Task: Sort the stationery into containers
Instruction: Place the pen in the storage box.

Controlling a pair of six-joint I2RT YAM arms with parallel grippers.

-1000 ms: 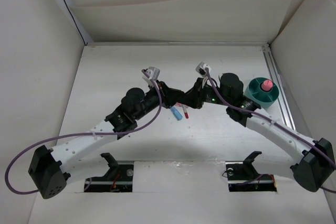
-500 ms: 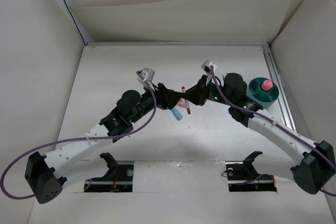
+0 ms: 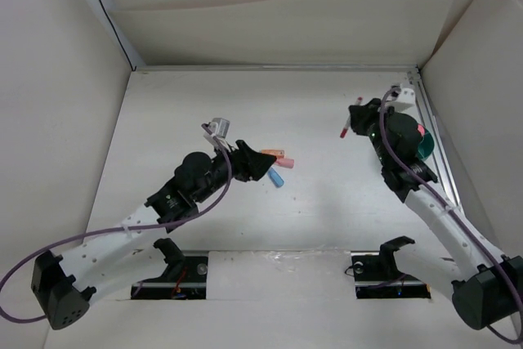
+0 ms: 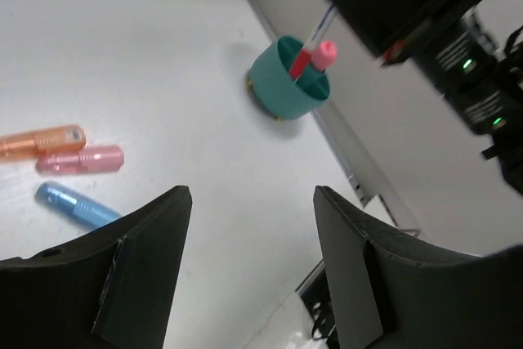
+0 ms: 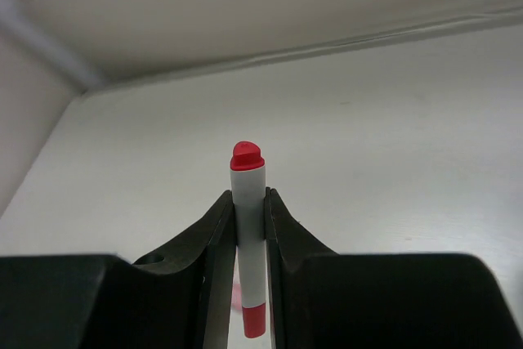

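**Step in hand:** carrying one pen to the organizer, by my reading.

- **My right claw**: clenched on the red-white pen, held upright and off the table, toward the right edge.
- **Teal organizer**: at the right edge; a pink-tipped item stands in it.
- **My left claw**: released, holding nothing, above the middle of the table.
- **Loose stock, mid-table:** orange piece and pink piece side by side, light blue capsule just nearer my left claw.

**Next move calls for:** bringing the pen over a free compartment, tip down, then letting go.

**Hard to make out:** from overhead my right arm covers most of the organizer. The dividers are not legible. In the left wrist view the pen overlaps the rim, so its depth there is unclear.
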